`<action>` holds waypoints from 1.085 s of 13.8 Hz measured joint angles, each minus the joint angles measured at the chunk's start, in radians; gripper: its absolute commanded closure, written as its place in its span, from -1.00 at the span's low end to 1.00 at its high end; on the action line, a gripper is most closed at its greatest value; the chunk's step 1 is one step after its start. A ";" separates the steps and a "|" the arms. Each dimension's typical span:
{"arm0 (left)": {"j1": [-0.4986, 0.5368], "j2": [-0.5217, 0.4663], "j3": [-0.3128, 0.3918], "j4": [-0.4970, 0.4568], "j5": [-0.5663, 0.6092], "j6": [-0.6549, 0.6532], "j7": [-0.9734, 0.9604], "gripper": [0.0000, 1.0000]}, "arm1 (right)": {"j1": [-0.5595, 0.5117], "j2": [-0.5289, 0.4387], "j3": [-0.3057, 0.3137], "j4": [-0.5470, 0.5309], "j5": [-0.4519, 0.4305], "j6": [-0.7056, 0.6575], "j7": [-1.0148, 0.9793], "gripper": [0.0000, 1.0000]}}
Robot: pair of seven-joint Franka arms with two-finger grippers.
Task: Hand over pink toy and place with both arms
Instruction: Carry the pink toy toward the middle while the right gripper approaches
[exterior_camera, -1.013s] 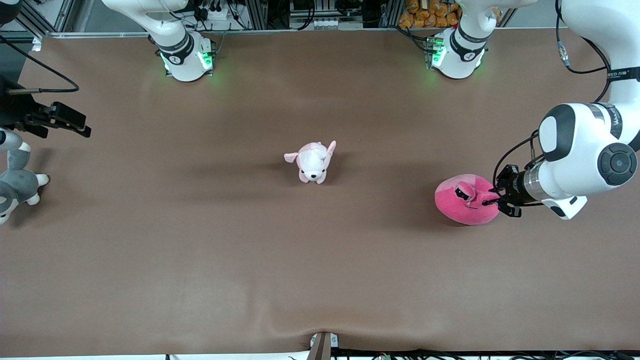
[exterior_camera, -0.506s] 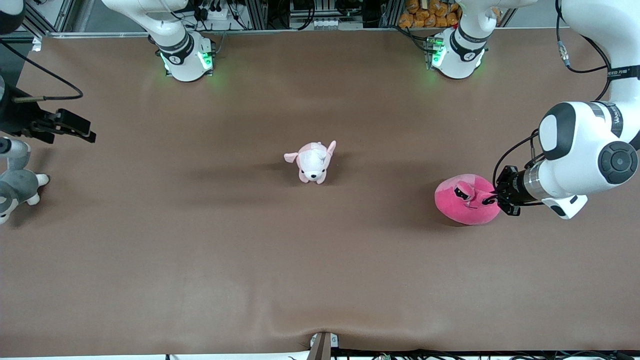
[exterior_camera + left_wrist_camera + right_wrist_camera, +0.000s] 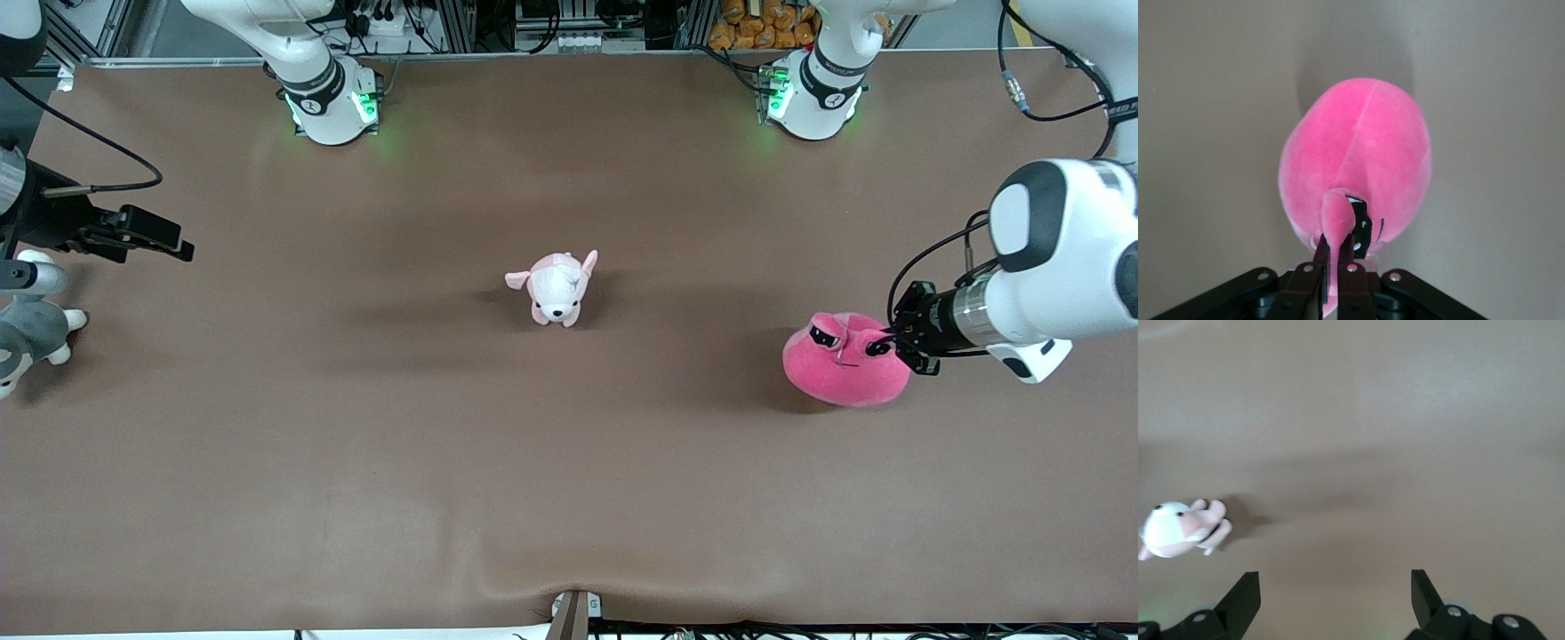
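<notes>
Pinching one eye stalk of the round hot-pink plush toy at the left arm's end of the table, the left gripper should lift slowly, since so thin a hold may slip. The right gripper waits spread wide near the grey and white plush.

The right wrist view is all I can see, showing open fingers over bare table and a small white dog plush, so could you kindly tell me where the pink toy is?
Observer: The pink toy sits toward the left arm's end of the table, nearer the front camera than the dog plush.
Operator: Has the left gripper got it?
Observer: Yes, the left gripper is shut on one eye stalk.
Operator: Where is my right gripper?
Observer: The right gripper hovers open at the right arm's end, high up and off to the side of a grey plush at the table's edge.
</notes>
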 measured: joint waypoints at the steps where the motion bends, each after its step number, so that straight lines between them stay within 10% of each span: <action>1: -0.001 -0.004 0.000 0.036 -0.023 -0.021 -0.027 1.00 | 0.001 0.000 0.001 0.002 0.037 0.000 0.050 -1.00; 15: -0.023 -0.076 -0.306 0.207 -0.091 -0.064 -0.367 1.00 | 0.193 0.084 0.010 0.047 0.416 0.181 0.827 -1.00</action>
